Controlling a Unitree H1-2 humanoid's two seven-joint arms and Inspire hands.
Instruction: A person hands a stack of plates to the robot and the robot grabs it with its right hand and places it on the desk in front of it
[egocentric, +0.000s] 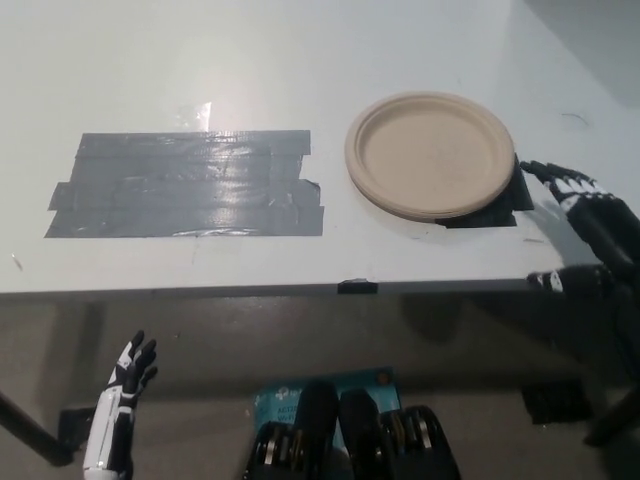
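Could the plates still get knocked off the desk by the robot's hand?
Maybe. The right hand is open just right of the stack of plates, so a sideways swing might bump it. The stack sits fairly near the desk front edge and partly over a black patch, so a push could slide it.

looks like a lab or test bench, not a home: plain white desk, a patch of grey duct tape strips stuck flat on it, black tape marking a spot under the paper plates, bare grey floor below.
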